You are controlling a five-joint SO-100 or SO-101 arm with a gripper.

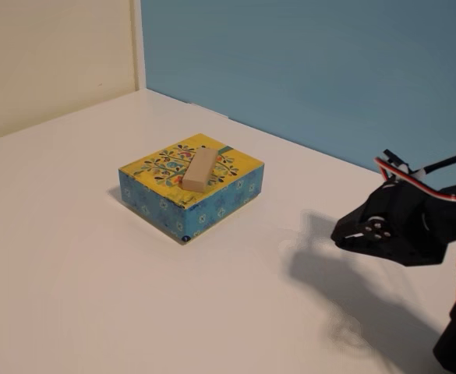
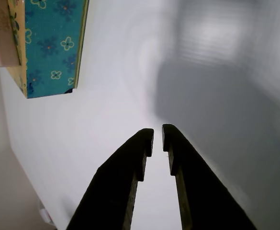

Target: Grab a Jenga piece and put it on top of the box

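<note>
The small pale tan wooden Jenga piece (image 1: 199,170) already lies flat on the yellow floral top of the blue-sided box (image 1: 235,191), toward the counter's back corner. The black jaws (image 2: 157,139) hang nearly closed, holding nothing, well clear. A careless sweep back could knock it off.

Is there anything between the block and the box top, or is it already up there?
Nothing visible stands in the way: the Jenga piece already lies on the box. The gripper is empty, away over bare table.
</note>
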